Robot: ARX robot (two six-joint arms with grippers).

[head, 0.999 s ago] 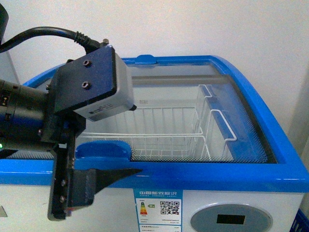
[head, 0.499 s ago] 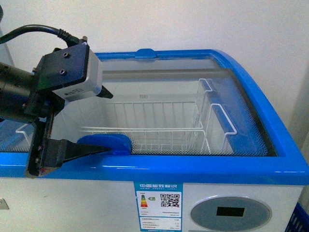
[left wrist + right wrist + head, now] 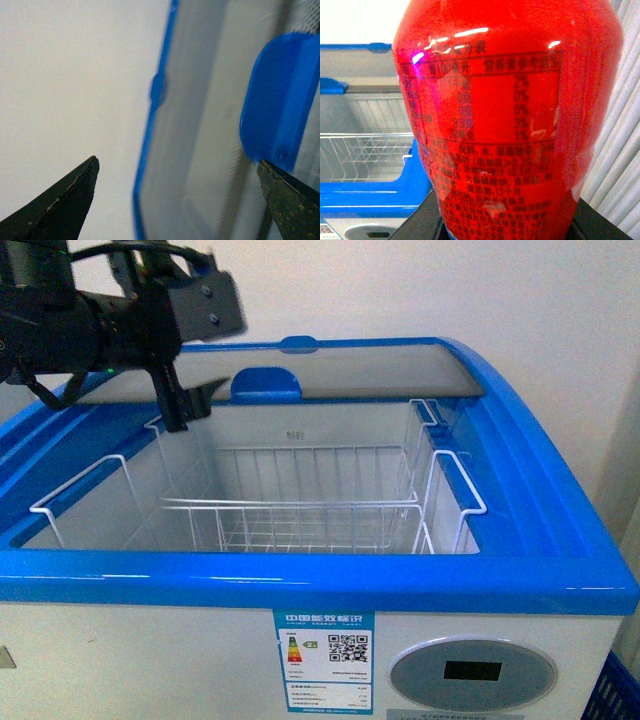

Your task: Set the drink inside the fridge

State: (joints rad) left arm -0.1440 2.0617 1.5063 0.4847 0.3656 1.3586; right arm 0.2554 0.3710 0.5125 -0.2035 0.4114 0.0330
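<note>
White wall [image 3: 450,290], fridge [image 3: 560,575] open, left hand [image 3: 195,405] spread, right hand [image 3: 506,231] pinching red drink [image 3: 505,100]

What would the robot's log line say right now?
fridge: lid slid back, open | left gripper: open, beside blue lid handle | right gripper: shut on red drink bottle, outside fridge | wire baskets: empty

The fridge [image 3: 150,660] is showing a white body under a glossy blue rim [image 3: 300,585], with a blue handle [image 3: 266,385] up top. White wire baskets [image 3: 300,510] are making a grid pattern inside. The oval display [image 3: 472,673] is looking grey, and the label [image 3: 323,660] is showing white and blue with a black QR square. The left gripper [image 3: 195,400] is looking black. The drink [image 3: 505,125] is glowing red, banded with rows of dark print.
</note>
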